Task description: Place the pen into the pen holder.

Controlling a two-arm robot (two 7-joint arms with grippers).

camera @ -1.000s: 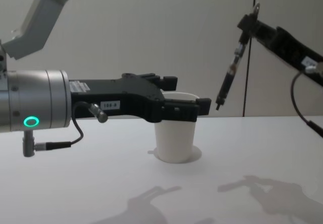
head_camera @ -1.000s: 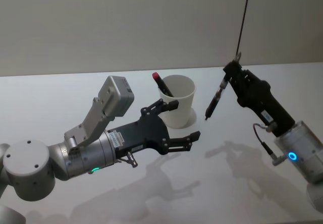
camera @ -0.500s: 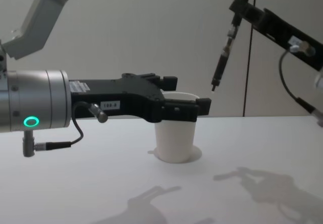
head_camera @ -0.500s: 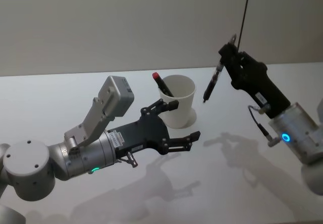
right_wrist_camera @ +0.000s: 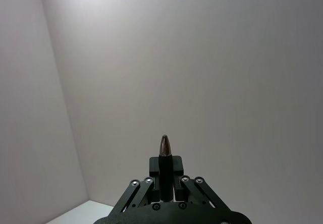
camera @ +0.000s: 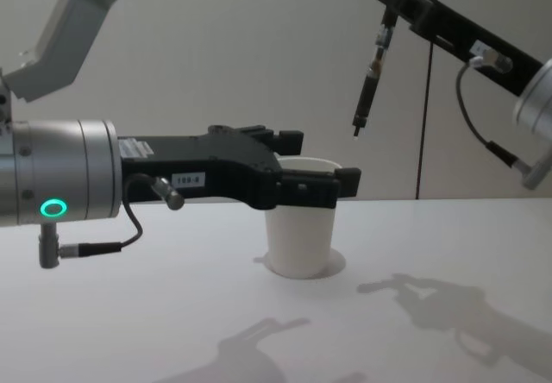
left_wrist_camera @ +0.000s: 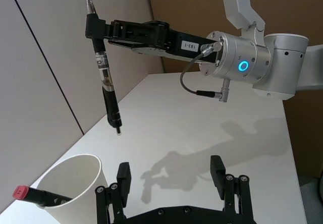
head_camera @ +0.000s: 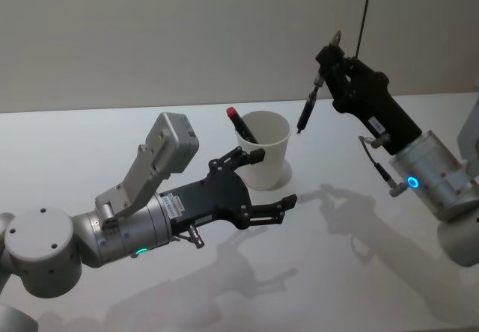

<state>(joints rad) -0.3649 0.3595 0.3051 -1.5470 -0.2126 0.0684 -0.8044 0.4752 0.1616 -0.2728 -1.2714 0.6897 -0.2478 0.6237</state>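
the right gripper [head_camera: 327, 57], jaws clamped on a slim dark pen [head_camera: 307, 106] hanging tip-down below them, holds it above and just right of the white pen holder [head_camera: 263, 149], while the left gripper [head_camera: 258, 188], jaws apart, idles beside it.

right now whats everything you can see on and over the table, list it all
paper cup: 1, white, upright on the table toward the back, behind the left gripper
marker pen: 1, black with a red end, leaning inside the cup, red end sticking out over the rim
second pen: 1, black, slim, with a metal end at the top, hanging tip down in the air, above and to the right of the cup
table: 1, white
left gripper: 1, black, open, hovering low beside the cup
right gripper: 1, black, shut on the second pen's upper end, raised high
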